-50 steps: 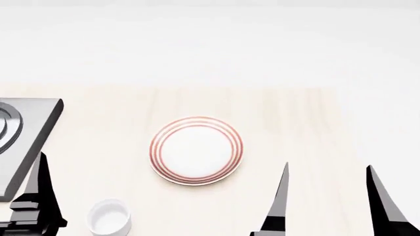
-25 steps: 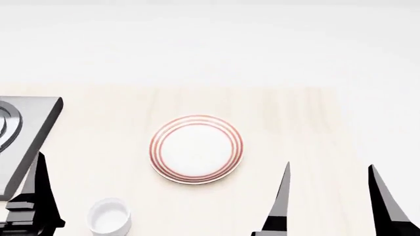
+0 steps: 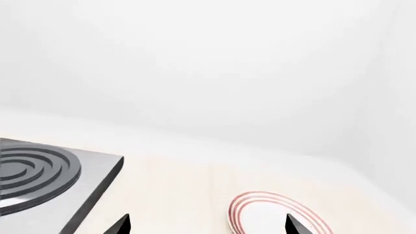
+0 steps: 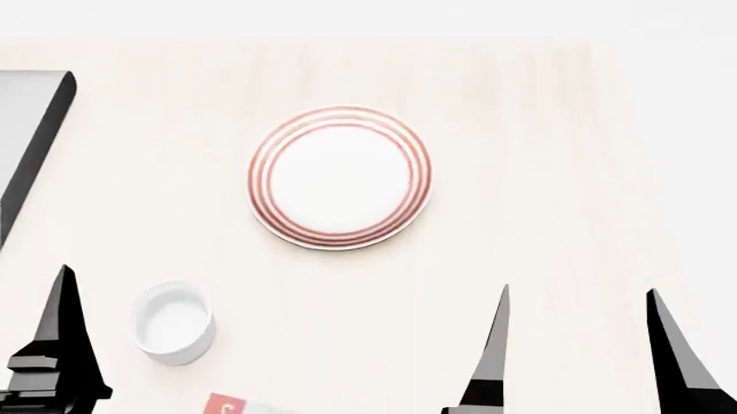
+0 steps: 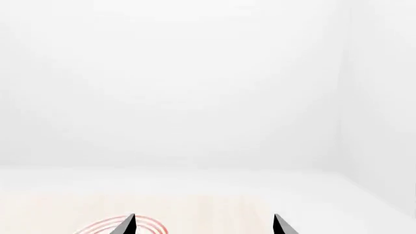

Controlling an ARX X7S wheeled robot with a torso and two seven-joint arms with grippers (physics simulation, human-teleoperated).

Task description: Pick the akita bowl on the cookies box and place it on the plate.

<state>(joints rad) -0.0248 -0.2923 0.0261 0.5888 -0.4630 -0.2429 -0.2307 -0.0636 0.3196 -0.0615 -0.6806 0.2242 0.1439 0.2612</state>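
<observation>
Head view is showing the plate (image 4: pixel 340 177) lying bare on the pale wooden table (image 4: pixel 541 172), ahead of both grippers and between their lines of reach. The right gripper (image 4: pixel 576 362) is standing with its two dark fingers spread wide and nothing between them. The left gripper (image 4: pixel 52 345) is showing only one finger in this view, but in its own wrist view two tips are sitting well apart with nothing held, so it too looks open.

The bowl is not appearing in any view. Only a red corner of the box (image 4: pixel 224 405) is peeking in at the near edge of the head view, closer to the robot than either set of fingertips, between the two grippers and nearer the left one. A small white cup (image 4: pixel 173 321) is sitting just beyond that corner, beside the left gripper. A stove (image 4: pixel 29 129) is lying further ahead on the left.

I judge the bowl to be back behind the fingertips, so the left arm would have to draw back to it.
</observation>
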